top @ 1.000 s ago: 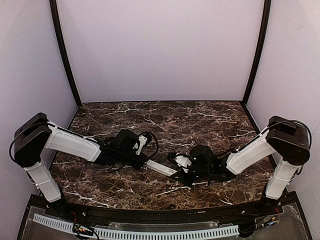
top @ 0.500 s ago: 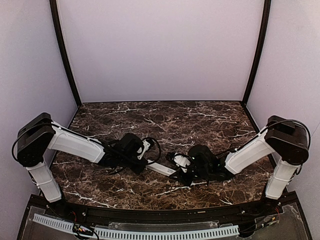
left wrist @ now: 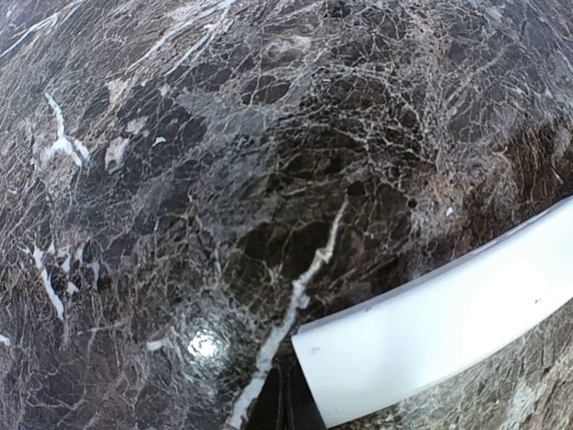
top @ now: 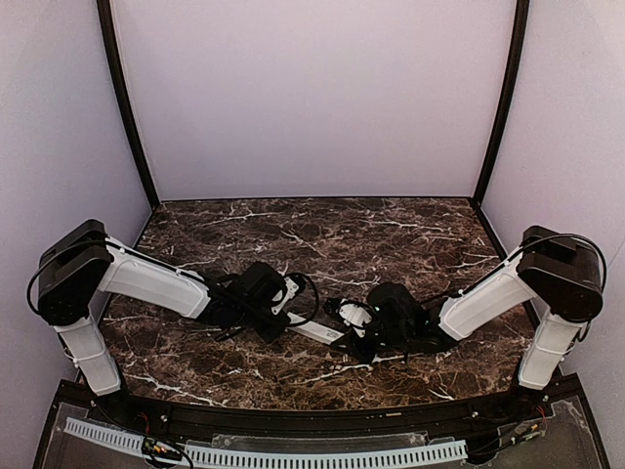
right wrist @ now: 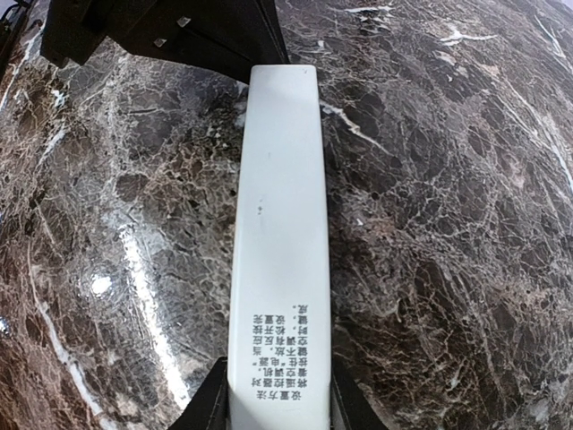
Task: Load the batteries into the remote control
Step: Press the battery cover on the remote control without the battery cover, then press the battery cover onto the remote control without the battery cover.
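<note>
right gripper [right wrist: 277, 405] pinched slim white plastic remote control [right wrist: 279, 197] | left gripper [left wrist: 286, 405] squeezed tight by its far end | brown marble tabletop [top: 391, 225], lilac walls [top: 312, 98]

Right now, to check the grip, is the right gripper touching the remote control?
Touching. The right wrist view shows the right gripper closed on the remote control, one finger against each long edge at its labelled end.

Both arms stretched low, inward; left hand [top: 281, 309] pinched closed, right hand [top: 352, 328] gripping.
</note>
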Robot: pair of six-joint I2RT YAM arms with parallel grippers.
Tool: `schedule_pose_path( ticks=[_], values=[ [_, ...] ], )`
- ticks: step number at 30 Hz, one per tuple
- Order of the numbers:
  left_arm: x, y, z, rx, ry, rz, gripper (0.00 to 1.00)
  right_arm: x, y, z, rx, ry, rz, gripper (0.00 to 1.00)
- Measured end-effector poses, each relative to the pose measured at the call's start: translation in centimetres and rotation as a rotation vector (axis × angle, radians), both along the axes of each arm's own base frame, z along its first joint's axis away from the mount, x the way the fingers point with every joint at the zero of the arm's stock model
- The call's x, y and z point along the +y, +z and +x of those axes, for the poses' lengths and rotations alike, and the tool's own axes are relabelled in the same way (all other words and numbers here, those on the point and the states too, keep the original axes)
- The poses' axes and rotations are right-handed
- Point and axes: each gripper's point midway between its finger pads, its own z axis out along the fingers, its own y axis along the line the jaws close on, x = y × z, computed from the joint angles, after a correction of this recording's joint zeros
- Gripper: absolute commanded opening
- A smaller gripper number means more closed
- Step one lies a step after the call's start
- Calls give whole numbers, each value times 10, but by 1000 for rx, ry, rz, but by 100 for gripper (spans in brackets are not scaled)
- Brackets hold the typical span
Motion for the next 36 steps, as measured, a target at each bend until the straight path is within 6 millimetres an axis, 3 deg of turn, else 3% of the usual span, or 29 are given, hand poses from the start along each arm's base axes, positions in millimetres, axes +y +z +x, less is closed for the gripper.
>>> schedule_pose_path(
  ticks=[19,26,30,34,36],
  values=[
    [-3,0,-1,-1,-123,10,0,2,2,0,-20,21,-1,20],
    [0,1,-4,52,-91,-70,4,1,1,0,-19,18,-1,36],
    [5,7,-11,81,-91,-106,24,2,1,-3,-8,28,4,45],
    [6,32,-8,59,-105,-159,62,3,1,-7,-2,43,6,52],
    [8,48,-6,39,-111,-185,73,4,1,-8,-1,46,7,55]
  ],
)
